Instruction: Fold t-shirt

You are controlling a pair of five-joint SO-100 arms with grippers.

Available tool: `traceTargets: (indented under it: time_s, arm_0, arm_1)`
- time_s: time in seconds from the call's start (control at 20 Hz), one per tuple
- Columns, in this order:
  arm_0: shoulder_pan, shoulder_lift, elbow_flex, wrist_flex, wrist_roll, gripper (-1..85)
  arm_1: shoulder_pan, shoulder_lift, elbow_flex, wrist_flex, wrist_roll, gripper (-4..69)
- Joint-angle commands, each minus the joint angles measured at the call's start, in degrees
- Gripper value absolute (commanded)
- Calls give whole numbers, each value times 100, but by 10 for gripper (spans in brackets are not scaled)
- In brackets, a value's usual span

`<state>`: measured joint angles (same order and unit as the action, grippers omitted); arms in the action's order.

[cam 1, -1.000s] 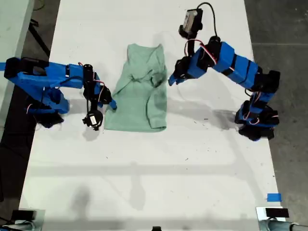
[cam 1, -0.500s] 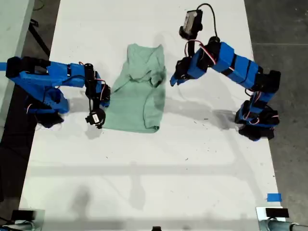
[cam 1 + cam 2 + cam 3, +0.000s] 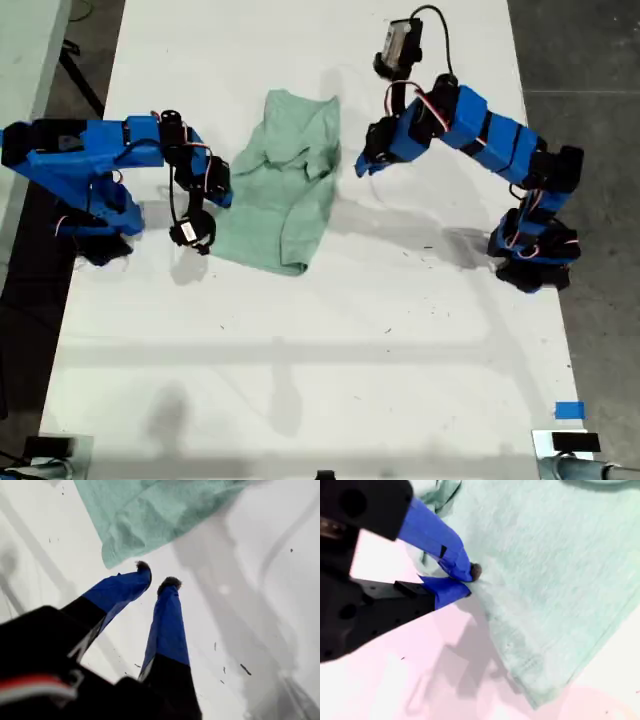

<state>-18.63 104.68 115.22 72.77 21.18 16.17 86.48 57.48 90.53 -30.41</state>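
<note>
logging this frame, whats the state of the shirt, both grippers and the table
t-shirt: partly folded, one edge lifted off the table
my first gripper: open, empty, clear of the cloth
my second gripper: shut on the t-shirt's edge
table: white, lightly scuffed

The t-shirt (image 3: 283,185) is a small, plain, pale mint-green cotton garment. It lies on the white desk (image 3: 300,350), in the half of it toward the top of the exterior view. The cloth is partly folded into a long shape that is narrower at the end nearest the top of that view and wider in the middle. It ends in a broad, slanting edge at the end nearest the bottom. Creases and a bunched fold show near its middle. Its edge toward the exterior view's left is raised off the desk, with shadow beneath.
</note>
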Motion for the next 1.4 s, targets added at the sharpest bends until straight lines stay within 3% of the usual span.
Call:
traceTargets:
  time_s: [0.0, 0.2, 0.3, 0.4, 0.55, 0.85, 1.0, 1.15, 1.35]
  arm_0:
    - [527, -1072, -1380, -141, -167, 0]
    - [826, -2883, -2953, -88, -264, 0]
    - [826, -3876, -3894, 290, -246, 29]
    - [853, -4641, -5353, 1362, 97, 329]
    - [721, -3867, -6152, 2145, 501, 344]
    - [62, -1626, -5827, 3516, 984, 314]
    - [694, -782, -4676, 3498, 633, 302]
    - [1380, 220, -3067, 2856, 62, 283]
    - [1652, 738, -2162, 2479, -123, 281]
  arm_1:
    - [26, 554, -18, -26, 62, 78]
    - [-9, 589, 18, -18, 97, 76]
    - [-35, 598, 35, -18, 114, 74]
    - [-53, 633, 97, -26, 132, 74]
    - [-44, 765, 281, -62, 141, 73]
    - [-97, 984, 536, -35, 123, 73]
    - [-527, 1011, 844, -53, 413, 75]
    - [-1239, 650, 958, -413, 984, 114]
    - [-1784, -167, 721, -984, 1573, 229]
